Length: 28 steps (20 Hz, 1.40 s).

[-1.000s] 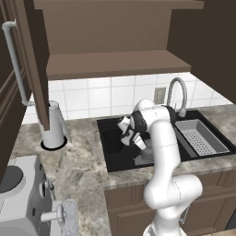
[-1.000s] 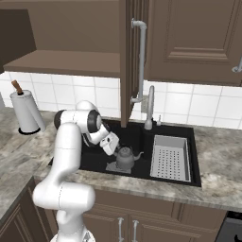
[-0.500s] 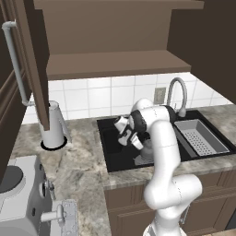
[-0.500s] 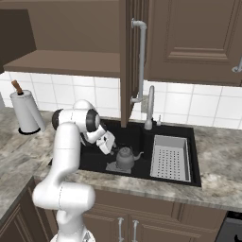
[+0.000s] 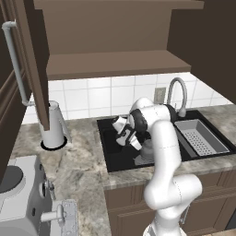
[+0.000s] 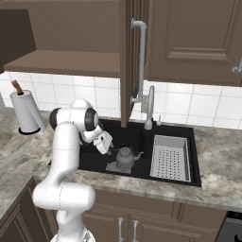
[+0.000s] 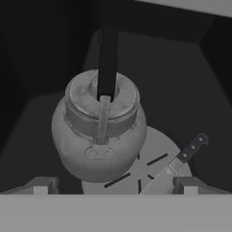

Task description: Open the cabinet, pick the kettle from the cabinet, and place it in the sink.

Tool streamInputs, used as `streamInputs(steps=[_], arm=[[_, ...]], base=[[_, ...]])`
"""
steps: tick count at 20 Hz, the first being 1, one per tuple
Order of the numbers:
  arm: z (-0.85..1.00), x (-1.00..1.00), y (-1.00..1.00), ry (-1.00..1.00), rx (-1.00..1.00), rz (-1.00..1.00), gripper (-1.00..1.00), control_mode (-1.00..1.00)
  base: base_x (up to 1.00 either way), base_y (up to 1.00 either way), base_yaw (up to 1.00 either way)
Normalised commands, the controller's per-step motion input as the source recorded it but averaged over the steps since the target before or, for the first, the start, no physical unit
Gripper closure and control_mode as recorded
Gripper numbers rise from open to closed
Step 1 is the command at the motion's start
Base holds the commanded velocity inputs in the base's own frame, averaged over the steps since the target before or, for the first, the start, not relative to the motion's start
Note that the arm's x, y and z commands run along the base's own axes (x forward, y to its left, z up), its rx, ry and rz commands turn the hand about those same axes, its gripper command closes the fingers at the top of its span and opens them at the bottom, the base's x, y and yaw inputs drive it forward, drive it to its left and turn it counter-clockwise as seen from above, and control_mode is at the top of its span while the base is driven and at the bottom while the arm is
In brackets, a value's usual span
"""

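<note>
- Already, the cabinet [image 6: 142,42] was seen open, with its doors swung out and its shelf [image 5: 115,64] bare.
- The kettle [image 6: 125,157] was found standing upright in the sink [image 6: 137,137], on the black floor, near the round drain [image 7: 145,174].
- The hand [image 6: 105,143] was seen just beside the kettle and a little above it, not touching it.
- The fingers [image 7: 41,185] were spread wide apart, and nothing was held between them.
- So the job was judged to be almost finished: the door was opened, the kettle was taken out, and it was set down in the sink.
- Only pulling the arm away was judged to be left.
- In the right base view, the kettle's thin spout [image 6: 139,154] was pointed toward the grey tray [image 6: 171,157] on the other side of the sink.
- The dark handle [image 7: 107,59] was arched over the lid, and it ran in line with the spout, from front to back of the kettle.
- The kettle was seen as short and round, so its longest line was judged to go from the spout tip across to the far side.
- A small knife [image 7: 179,165] was seen lying flat on the drain, beside the kettle.
</note>
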Motion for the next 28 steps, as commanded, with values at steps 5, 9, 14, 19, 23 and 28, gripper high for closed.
streamInputs(steps=[5,9,14,19,23,28], arm=[[0.13,-0.20,0.00,-0.01,0.00,0.02,-1.00,-1.00],[0.13,-0.23,0.00,0.00,0.00,0.06,-1.00,-1.00],[0.15,-0.27,-0.01,-0.01,0.04,0.13,-1.00,-1.00],[0.16,-0.31,-0.05,-0.03,0.07,0.16,-1.00,-1.00],[0.24,-0.28,-0.04,-0.01,0.07,0.16,-1.00,-1.00],[0.30,-0.21,-0.02,0.00,0.06,0.15,-1.00,-1.00]], base=[[0.00,0.00,0.00],[0.00,0.00,0.00],[0.00,0.00,0.00],[0.00,0.00,0.00],[0.00,0.00,0.00],[0.00,0.00,0.00]])
